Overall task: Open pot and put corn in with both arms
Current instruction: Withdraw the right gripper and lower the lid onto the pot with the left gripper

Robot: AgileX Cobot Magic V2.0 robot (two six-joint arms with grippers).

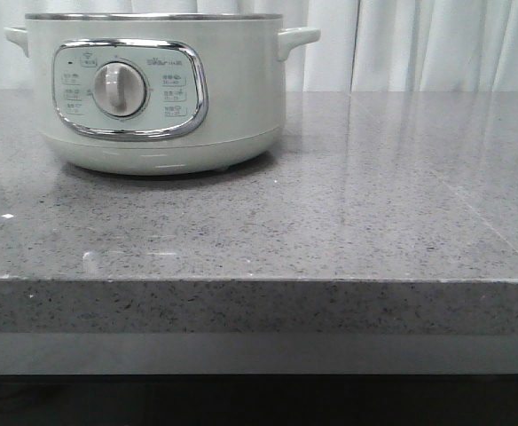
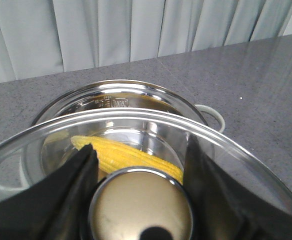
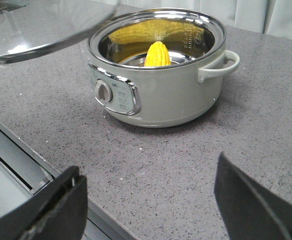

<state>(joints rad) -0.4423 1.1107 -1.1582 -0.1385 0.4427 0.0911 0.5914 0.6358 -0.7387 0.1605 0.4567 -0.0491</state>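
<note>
The pale grey-green pot (image 1: 153, 98) stands at the back left of the table with its lid off. The yellow corn (image 3: 157, 54) lies inside its steel bowl and also shows in the left wrist view (image 2: 131, 155), seen through the glass. My left gripper (image 2: 138, 150) is shut on the round knob (image 2: 142, 205) of the steel-rimmed glass lid (image 2: 136, 116) and holds it above the open pot (image 2: 121, 87). The lid (image 3: 36, 30) hangs tilted over the pot's left side (image 3: 171, 95). My right gripper (image 3: 148, 167) is open and empty, well above the table in front of the pot. Neither gripper shows in the front view.
The grey speckled stone table (image 1: 330, 222) runs right of the pot, with its front edge (image 3: 16, 150) close by my right gripper. White curtains (image 1: 419, 44) hang behind the table.
</note>
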